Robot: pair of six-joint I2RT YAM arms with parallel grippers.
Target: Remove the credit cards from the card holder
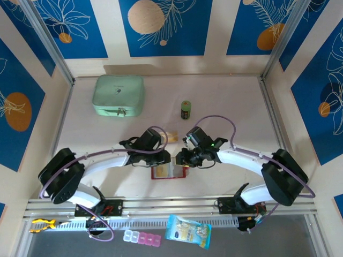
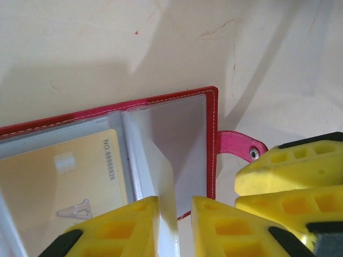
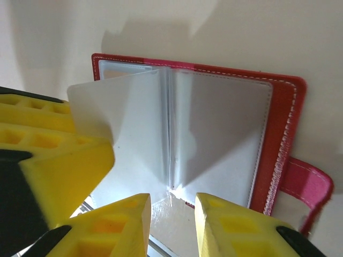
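Observation:
The dark-red card holder [image 1: 161,174] lies open on the table between both grippers, its snap tab [image 2: 241,146] sticking out to the side. A tan credit card [image 2: 64,182] sits in one clear sleeve. My left gripper [image 2: 176,227] is narrowly open around a raised clear sleeve leaf [image 2: 161,160], which leans on one finger with a gap on the other side. My right gripper [image 3: 172,227] stands open at the holder's [image 3: 278,134] near edge, with bare table between its fingers. Another tan card [image 1: 170,133] lies on the table just behind the grippers.
A mint-green zip case [image 1: 118,95] sits at the back left and a small green can [image 1: 185,108] at the back centre. On the front ledge lie a pill box [image 1: 142,238], a blue packet [image 1: 187,231] and a yellow tool [image 1: 42,225].

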